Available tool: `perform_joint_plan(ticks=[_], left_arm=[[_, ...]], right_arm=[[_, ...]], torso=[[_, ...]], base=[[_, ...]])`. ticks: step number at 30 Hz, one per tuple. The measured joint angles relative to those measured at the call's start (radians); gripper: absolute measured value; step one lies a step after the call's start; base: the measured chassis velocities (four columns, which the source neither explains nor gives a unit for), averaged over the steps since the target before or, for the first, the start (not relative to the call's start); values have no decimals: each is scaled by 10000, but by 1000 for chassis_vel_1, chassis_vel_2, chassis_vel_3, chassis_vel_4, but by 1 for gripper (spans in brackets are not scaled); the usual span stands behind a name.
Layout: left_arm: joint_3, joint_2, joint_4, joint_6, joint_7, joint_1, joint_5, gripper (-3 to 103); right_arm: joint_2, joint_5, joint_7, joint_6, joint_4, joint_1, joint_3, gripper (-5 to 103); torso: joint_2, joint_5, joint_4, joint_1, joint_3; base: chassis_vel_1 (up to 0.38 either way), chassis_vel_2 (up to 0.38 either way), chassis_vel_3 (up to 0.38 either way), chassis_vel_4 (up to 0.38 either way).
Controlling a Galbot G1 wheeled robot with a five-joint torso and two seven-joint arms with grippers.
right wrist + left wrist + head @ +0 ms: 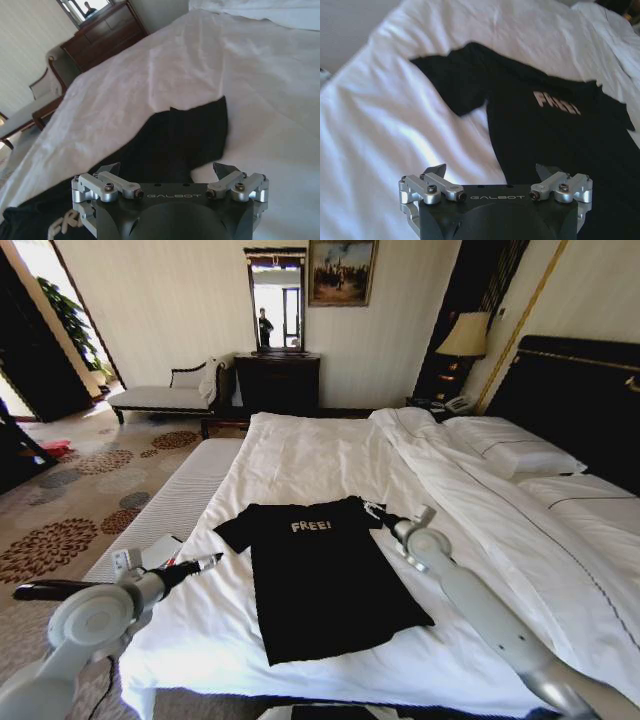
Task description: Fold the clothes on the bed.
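Two grippers of mine are out over the bed, both with their fingers spread and nothing between them. On my left gripper the two dark fingertips stand wide apart, hanging above the white duvet just beside the black T-shirt; the shirt's body runs under one fingertip while its sleeve lies ahead of the other, and I cannot tell whether either tip touches cloth. On my right gripper the fingertips are likewise parted, poised over the shirt's other sleeve, which lies flat ahead of them with white bedding beyond it. From the head view, the left gripper sits off the shirt's left side and the right gripper at its right shoulder. The T-shirt lies spread face up, its "FREE!" lettering showing, near the foot of the bed, with white pillows and the dark headboard well apart to the right.
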Motion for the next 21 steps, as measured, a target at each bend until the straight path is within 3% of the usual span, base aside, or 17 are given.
perform_joint_plan(ticks=[2, 4, 7, 16, 21], left_arm=[[1100, -125, 4, 0, -42, -17, 353, 100], [2228, -81, 286, 51, 22, -59, 1356, 100], [2898, 47, 550, 51, 61, -84, 1726, 100], [4657, -171, 1062, 27, 797, -574, 1780, 100], [5346, -209, 1393, -606, 1672, -833, 2355, 101]], right_arm=[[-10, -23, 441, -28, 163, -439, 192, 100], [-4, 64, 976, -52, 297, -886, 389, 100], [-9, 120, 1293, -83, 396, -1222, 506, 100], [129, -246, 1507, -69, 309, -1752, 727, 100], [183, -284, 1615, -68, 278, -1615, 648, 100]], torso=[[0, -1, 2, 1, 1], [-1, 0, 1, 2, 3], [-2, 1, 0, 5, 4], [-1, -2, 0, 3, 3], [-3, -1, 2, 5, 5]], base=[[0, 0, 0, 0], [0, 0, 0, 0], [0, 0, 0, 0], [0, 0, 0, 0], [0, 0, 0, 0]])
